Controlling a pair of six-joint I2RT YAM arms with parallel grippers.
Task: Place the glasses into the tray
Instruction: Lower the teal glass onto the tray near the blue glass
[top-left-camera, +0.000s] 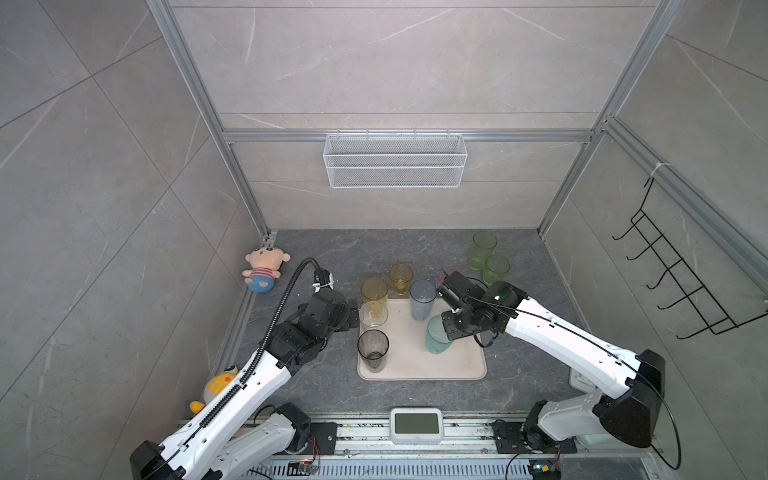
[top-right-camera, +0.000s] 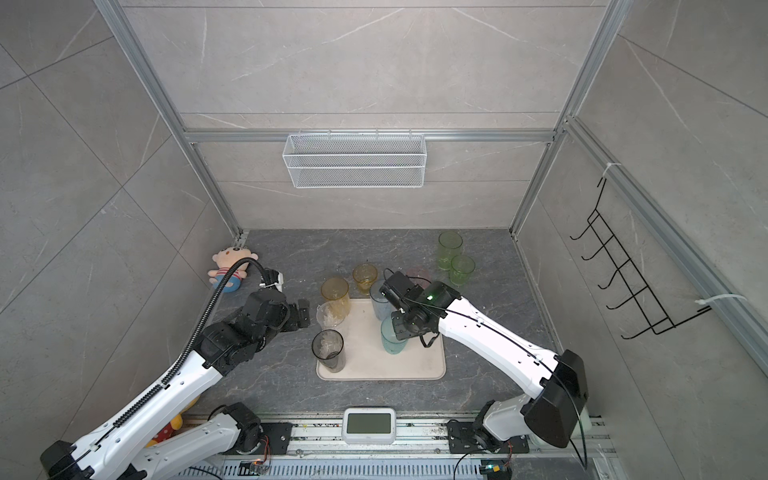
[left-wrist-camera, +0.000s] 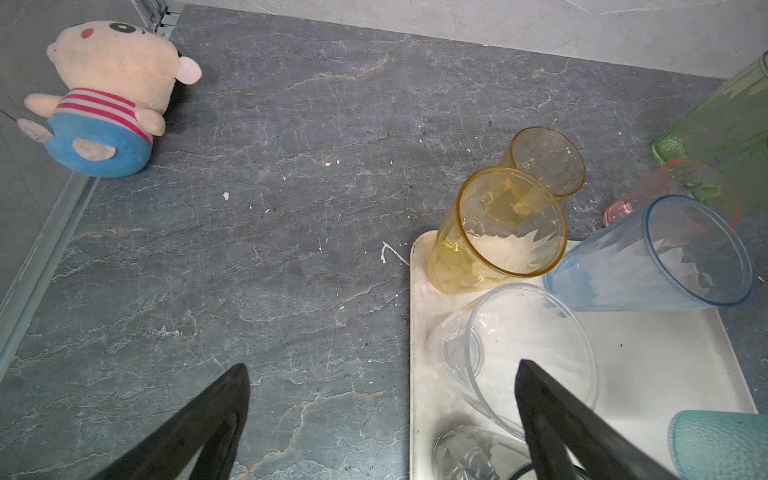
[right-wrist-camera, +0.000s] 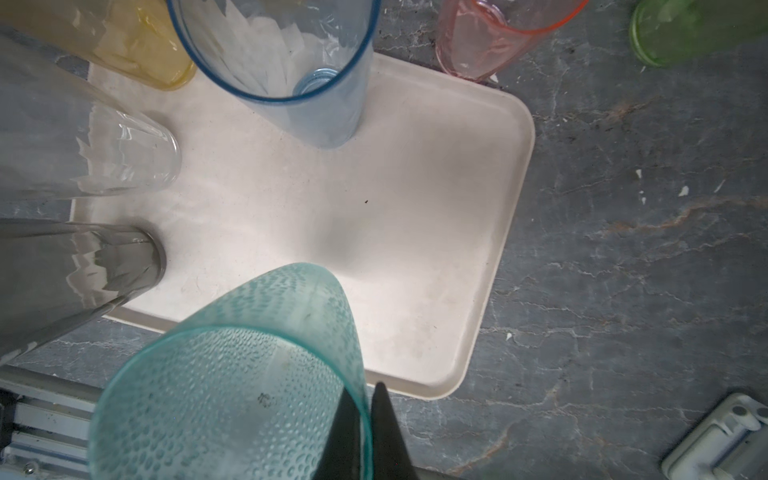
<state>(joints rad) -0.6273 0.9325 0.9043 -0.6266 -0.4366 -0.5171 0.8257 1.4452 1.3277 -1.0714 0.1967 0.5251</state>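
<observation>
Now the right gripper (right-wrist-camera: 366, 409) pinches the teal glass (right-wrist-camera: 232, 374) by its rim, over the bare right half of the tray (top-left-camera: 453, 365).

One finger sits inside the mouth and one outside, so the glass hangs mouth up with its long axis near upright and its base toward the tray floor. Whether the base already touches is hard to tell. Just behind it stands the blue glass (top-left-camera: 422, 299). Along the tray's left side stand the yellow glass (top-left-camera: 374, 291), the clear glass (left-wrist-camera: 519, 353) and the grey glass (top-left-camera: 372, 349), all apart from the teal one, so the way down looks free. The left gripper (left-wrist-camera: 382, 368) hovers beside the tray's left edge, spread wide and holding nothing. On the table (top-left-camera: 316, 257) behind the tray wait the amber glass (top-left-camera: 400, 279), nearer the left arm, and the pink glass (right-wrist-camera: 494, 37) and two green glasses (top-left-camera: 484, 249), nearer the right.
</observation>
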